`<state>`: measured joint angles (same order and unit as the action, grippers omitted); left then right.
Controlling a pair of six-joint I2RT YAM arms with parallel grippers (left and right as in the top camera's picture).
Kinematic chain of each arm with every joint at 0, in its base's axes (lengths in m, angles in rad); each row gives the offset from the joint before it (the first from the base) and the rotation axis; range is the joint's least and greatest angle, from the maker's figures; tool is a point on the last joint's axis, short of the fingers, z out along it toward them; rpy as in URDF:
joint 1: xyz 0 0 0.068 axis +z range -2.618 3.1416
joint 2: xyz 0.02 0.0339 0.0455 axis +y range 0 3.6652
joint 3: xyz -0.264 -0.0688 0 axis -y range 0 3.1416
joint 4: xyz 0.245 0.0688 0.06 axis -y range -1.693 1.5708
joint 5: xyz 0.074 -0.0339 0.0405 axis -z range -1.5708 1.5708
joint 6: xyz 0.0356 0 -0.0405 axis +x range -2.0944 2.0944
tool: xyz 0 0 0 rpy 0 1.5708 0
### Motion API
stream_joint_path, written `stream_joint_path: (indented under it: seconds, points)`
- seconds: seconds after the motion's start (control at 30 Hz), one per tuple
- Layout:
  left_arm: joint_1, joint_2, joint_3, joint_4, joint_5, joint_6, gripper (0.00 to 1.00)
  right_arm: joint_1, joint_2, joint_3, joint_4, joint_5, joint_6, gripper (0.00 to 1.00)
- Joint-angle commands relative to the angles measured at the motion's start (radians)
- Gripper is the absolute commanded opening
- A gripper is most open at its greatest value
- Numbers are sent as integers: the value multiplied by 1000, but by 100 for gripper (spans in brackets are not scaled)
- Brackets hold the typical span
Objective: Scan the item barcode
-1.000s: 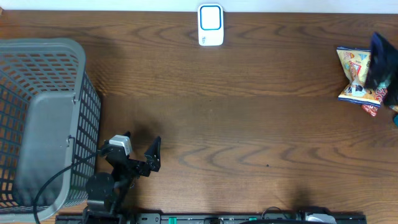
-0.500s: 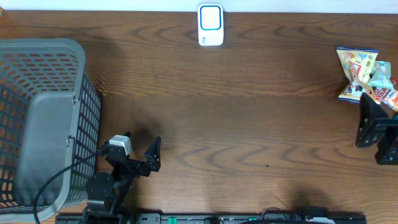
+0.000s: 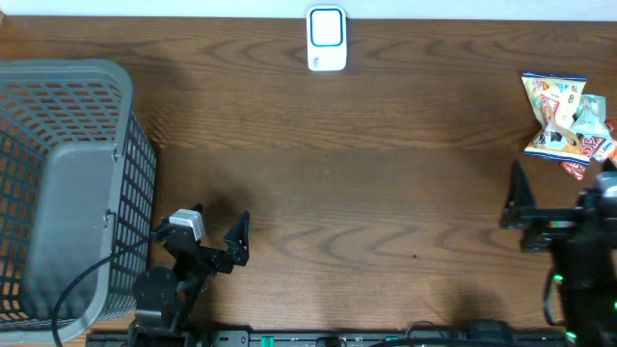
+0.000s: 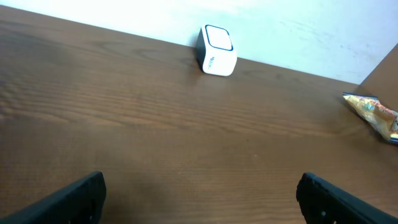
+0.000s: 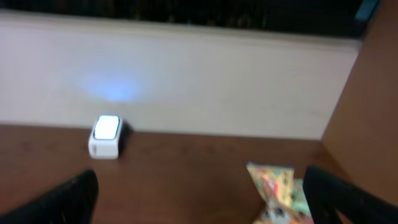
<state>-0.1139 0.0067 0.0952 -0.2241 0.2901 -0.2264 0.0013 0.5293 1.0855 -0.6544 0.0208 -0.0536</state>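
The bright crinkly snack bags (image 3: pixel 557 118) lie on the brown wooden table (image 3: pixel 386 173) at the upper right of the frame. The right claw (image 5: pixel 205 202) sits just below them, not touching, wide open and empty. The small white scanner box (image 3: pixel 327 39) stands at the top middle. The left claw (image 3: pixel 220 226), open too, waits lower left beside the grey plastic basket (image 3: pixel 67 183).

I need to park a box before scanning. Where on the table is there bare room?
Bare: the wide middle of the table, bordered by the basket on the left, the scanner at the far edge, and the snack packets at far right. Crowded: around the packets, near the right gripper.
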Motion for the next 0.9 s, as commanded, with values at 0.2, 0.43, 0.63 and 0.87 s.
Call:
stream_joint_path:
  seconds: [0.2,0.43,0.63,0.87]
  points:
    - [3,-2,-16,-22,16,20,98,13,-228,-436,322,-5,16,99]
    - [3,-2,-16,-22,16,20,98,13,-436,-657,478,-5,27,99]
    - [3,-2,-16,-22,16,20,98,12,-524,-816,623,-1,114,99]
    - [3,-2,-16,-22,16,20,98,12,-524,-962,766,3,136,99]
